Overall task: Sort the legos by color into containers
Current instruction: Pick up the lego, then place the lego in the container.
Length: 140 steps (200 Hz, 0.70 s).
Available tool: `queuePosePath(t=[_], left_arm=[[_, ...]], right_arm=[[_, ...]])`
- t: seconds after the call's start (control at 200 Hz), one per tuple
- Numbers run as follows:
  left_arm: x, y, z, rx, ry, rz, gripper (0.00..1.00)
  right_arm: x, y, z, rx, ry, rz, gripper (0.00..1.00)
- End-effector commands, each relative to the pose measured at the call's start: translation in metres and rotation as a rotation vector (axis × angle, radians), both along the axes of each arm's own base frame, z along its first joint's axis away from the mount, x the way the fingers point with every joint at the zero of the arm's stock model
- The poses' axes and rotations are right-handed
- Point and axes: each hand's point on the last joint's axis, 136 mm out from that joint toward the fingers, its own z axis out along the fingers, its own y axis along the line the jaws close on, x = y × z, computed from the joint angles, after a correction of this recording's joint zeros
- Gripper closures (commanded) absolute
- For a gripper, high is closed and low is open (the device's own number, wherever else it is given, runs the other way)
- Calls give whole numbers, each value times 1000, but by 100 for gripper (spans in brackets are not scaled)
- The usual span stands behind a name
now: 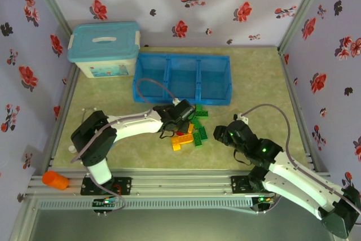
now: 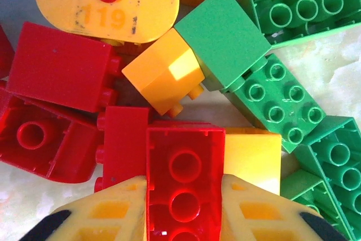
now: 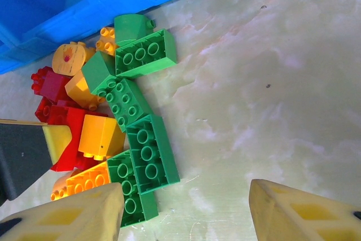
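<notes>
Greenish marbled table (image 1: 265,86), bare at right; my left hand (image 2: 185,187) pinches a red plastic brick (image 2: 183,159), right hand (image 3: 185,191) spread.

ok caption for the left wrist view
Left gripper clamping a red upturned plastic brick amid red, yellow and green bricks

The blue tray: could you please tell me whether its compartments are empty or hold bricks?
Empty. The top view shows bare blue floors in the tray; the bricks lie piled on the table.
</notes>
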Motion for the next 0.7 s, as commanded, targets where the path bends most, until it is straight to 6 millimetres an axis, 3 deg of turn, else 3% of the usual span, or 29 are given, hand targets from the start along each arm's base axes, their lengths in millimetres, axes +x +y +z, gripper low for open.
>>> queuePosePath(t=[0.0,0.135,0.315,0.485,0.695], left_arm=[[-1,3,20,-17,-27,6,73],[0,4,28,-25,-41,10,74],[13,14,52,-36,-88,24,74],[46,45,96,-71,-156,90,73],[105,102,148,-107,-231,222,73]], right_arm=[[-1,-4,-2,-7,1,-21,40],[-1,-3,-1,-1,0,-18,40],[-1,-1,0,5,1,-15,40],[-1,-1,2,7,-3,-12,39],[1,1,10,10,-16,-6,39]])
